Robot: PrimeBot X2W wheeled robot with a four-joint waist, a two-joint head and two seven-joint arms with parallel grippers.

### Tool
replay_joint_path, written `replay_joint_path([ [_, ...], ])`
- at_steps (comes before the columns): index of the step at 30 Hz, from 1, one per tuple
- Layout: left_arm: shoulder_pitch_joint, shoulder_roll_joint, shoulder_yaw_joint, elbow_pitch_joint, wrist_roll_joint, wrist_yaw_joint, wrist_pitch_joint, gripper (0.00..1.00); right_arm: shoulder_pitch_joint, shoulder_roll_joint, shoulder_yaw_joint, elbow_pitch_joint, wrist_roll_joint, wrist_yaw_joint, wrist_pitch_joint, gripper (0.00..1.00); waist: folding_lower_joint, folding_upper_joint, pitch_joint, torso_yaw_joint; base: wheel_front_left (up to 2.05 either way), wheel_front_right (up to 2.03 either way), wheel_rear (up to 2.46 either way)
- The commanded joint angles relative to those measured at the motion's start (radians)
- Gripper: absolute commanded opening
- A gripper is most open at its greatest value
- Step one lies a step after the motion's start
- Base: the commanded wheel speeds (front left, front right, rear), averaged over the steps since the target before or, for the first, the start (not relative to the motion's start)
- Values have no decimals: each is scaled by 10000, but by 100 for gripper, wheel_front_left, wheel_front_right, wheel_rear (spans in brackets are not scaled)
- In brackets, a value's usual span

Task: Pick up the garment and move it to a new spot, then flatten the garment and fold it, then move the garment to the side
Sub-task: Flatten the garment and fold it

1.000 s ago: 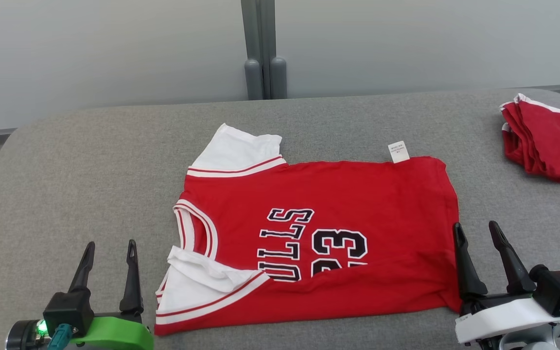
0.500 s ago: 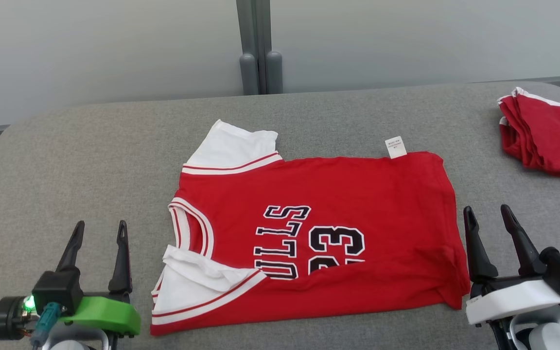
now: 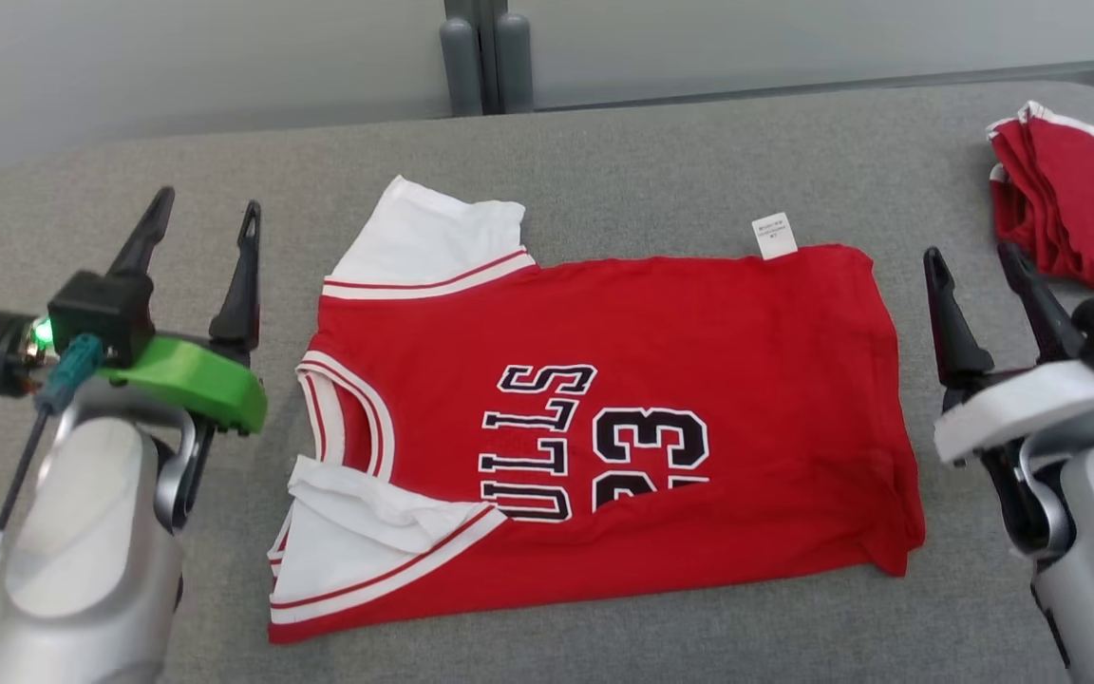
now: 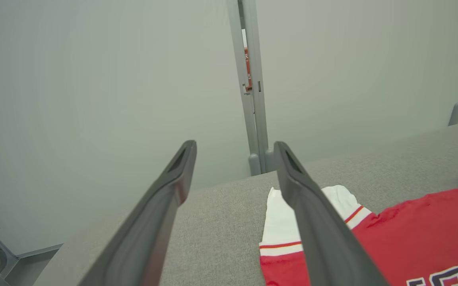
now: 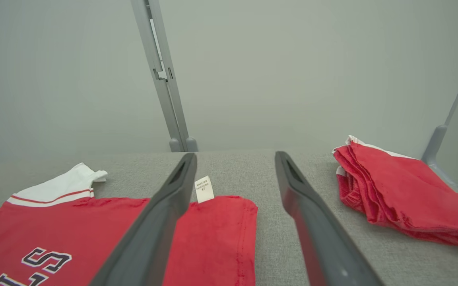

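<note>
Your left end effector (image 3: 207,198) hangs open and empty over the left part of the worktop (image 3: 604,152), beside the collar end of the red shirt (image 3: 699,380). The shirt lies spread across the middle of the worktop, collar and white sleeves toward the left edge, hem toward the right, its near side folded over the lettering. A white label (image 3: 774,235) sticks out on its far side. Your right end effector (image 3: 970,250) is open too, holding nothing, near the hem. A folded red cloth (image 3: 1079,190) sits at the far right corner.
</note>
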Motion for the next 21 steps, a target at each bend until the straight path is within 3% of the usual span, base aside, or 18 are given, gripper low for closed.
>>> replay_joint_path([
  [1,-505,279,-238,176,-185,-12,86,100,-439,-69,98,199,119,-14,166,100,0,0,739,-295,0,0,0],
  [9,-3407,1072,-2387,1733,-1874,-5,718,100,-2931,-315,940,1625,636,-14,914,100,0,0,2206,-685,0,0,0],
  [21,-6305,1474,-5053,3724,-4103,-5,1642,100,-5000,6,2573,3786,1542,-14,1407,100,0,0,3513,-1248,0,0,0],
])
